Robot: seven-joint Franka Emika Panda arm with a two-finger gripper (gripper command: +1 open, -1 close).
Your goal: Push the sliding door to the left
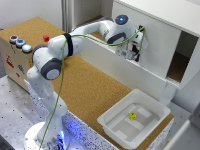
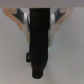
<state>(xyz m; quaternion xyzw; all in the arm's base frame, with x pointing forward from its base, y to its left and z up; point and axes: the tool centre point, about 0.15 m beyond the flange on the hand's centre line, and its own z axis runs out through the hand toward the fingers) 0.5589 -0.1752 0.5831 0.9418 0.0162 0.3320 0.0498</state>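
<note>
White sliding door (image 1: 150, 40) on the cabinet front, covering the part toward the exterior view's left, dark opening (image 1: 180, 57) exposed at the cabinet's other end. Gripper (image 1: 134, 51) pressed up against the door's face near its lower middle; jaws around a dark object, wrist view showing both light fingers at its sides against plain white. Near the cork worktop's (image 1: 95, 90) front corner, white tray (image 1: 112, 120) holding a small yellow object (image 1: 132, 116).

- The sliding door (image 1: 150, 42) covered the cabinet's front toward the exterior view's left, with the gripper (image 1: 132, 50) right against it.
- An open gap (image 1: 182, 57) stood beside the door toward the exterior view's right.
- The white tray (image 1: 112, 121) occupied the desk (image 1: 90, 85) corner; the cork beside it lay bare.
</note>
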